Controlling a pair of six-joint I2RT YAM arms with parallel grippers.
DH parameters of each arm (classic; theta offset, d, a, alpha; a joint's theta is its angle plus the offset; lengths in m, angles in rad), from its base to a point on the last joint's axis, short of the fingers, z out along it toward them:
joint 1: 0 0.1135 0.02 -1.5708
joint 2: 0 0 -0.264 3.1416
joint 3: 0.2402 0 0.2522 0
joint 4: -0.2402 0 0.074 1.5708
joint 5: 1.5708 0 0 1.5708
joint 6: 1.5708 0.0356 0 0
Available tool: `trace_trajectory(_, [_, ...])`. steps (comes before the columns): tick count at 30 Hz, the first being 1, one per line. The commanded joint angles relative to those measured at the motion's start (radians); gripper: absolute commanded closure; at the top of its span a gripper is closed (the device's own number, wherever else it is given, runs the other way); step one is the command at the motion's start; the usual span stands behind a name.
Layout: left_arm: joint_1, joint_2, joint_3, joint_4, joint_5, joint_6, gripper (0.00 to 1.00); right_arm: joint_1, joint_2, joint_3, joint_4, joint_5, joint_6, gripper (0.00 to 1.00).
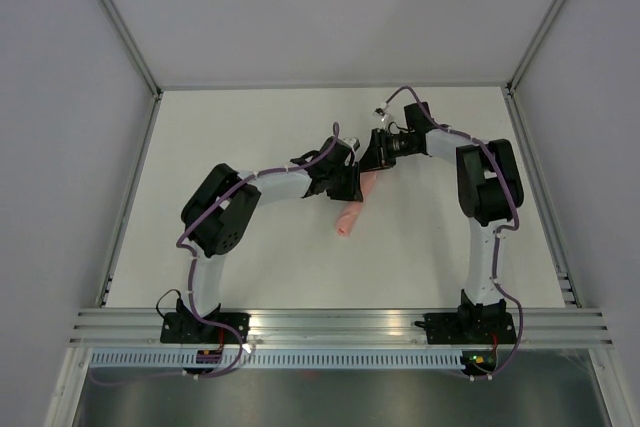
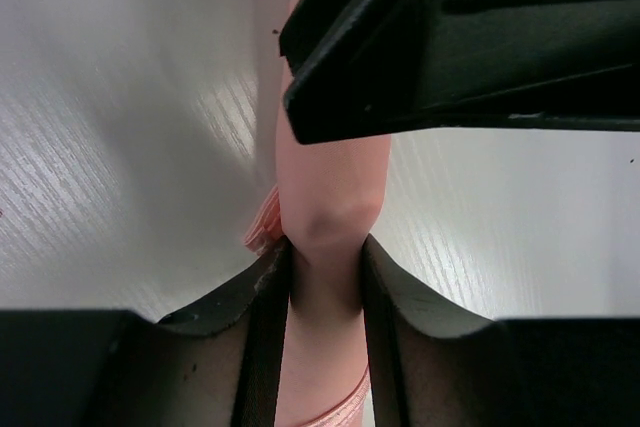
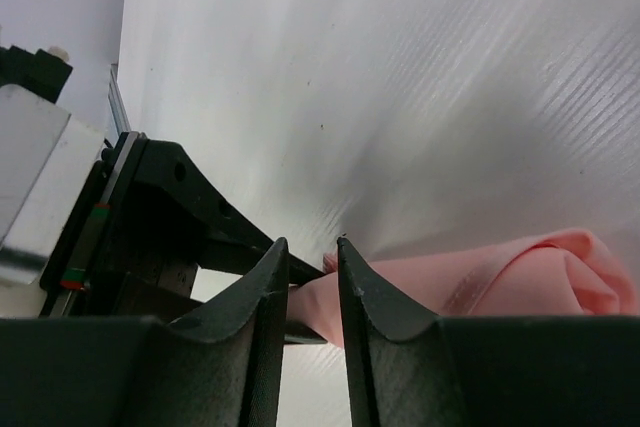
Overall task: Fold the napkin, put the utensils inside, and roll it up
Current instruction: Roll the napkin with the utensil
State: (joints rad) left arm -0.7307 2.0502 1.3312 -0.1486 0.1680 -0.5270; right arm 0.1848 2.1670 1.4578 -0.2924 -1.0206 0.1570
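The napkin [image 1: 347, 220] lies rolled into a slim pink tube near the middle of the table [image 1: 250, 127], running from near-left to far-right, its near end free on the white surface. The left wrist view shows the roll [image 2: 330, 187] passing straight between the left gripper's fingers [image 2: 262, 337], which press against its sides, the jaws closed onto the cloth. From overhead, the left gripper [image 1: 343, 187] sits over the middle of the roll, and the right gripper [image 1: 376, 162] is just beyond it at the far end, the two almost touching. In the right wrist view the jaws stand narrow, and the cloth's end [image 3: 530, 272] lies beyond the fingertips [image 3: 365, 312]; they seem not to pinch it, though the angle is poor.
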Motion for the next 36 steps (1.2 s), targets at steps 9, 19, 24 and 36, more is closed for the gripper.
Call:
trace_trajectory(9, [-0.006, -0.041, -0.066, -0.121, -0.021, 0.065, 0.5, 0.002, 0.073, 0.015, 0.012, 0.062, 0.056, 0.69])
trace_trajectory(19, [-0.006, -0.059, -0.062, -0.103, -0.004, 0.073, 0.48, 0.005, 0.111, 0.042, -0.03, 0.117, 0.026, 0.7])
trace_trajectory(24, [-0.007, -0.116, -0.092, -0.059, -0.019, 0.082, 0.47, 0.004, 0.131, 0.065, -0.06, 0.149, 0.009, 0.71])
trace_trajectory(36, [-0.007, -0.225, -0.167, 0.007, -0.079, 0.111, 0.46, 0.007, 0.145, 0.104, -0.103, 0.18, -0.017, 0.71])
